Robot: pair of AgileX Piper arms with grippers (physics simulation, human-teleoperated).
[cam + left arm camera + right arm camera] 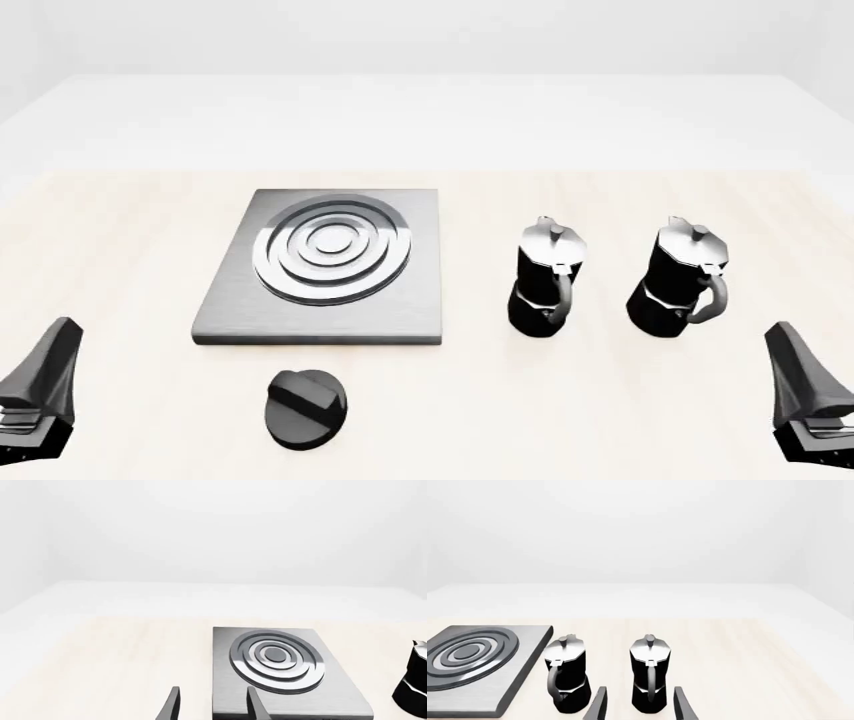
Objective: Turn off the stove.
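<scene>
The stove (327,265) is a flat brushed-grey plate with silver concentric rings, left of centre in the front view; it also shows as the stove (280,670) and the stove (474,665) in the wrist views. Its round black ridged knob (307,408) lies on the table just in front of the plate. My left gripper (38,395) sits at the near left edge, well left of the knob, and the left gripper (212,705) shows open fingers holding nothing. My right gripper (807,400) is at the near right, and the right gripper (639,705) is open too.
Two black-and-silver moka pots stand right of the stove: one moka pot (547,278) nearer the plate, the other moka pot (683,280) further right. Both pots (567,675) (650,677) stand just beyond the right fingers. The light wooden table (120,250) ends at a white surround.
</scene>
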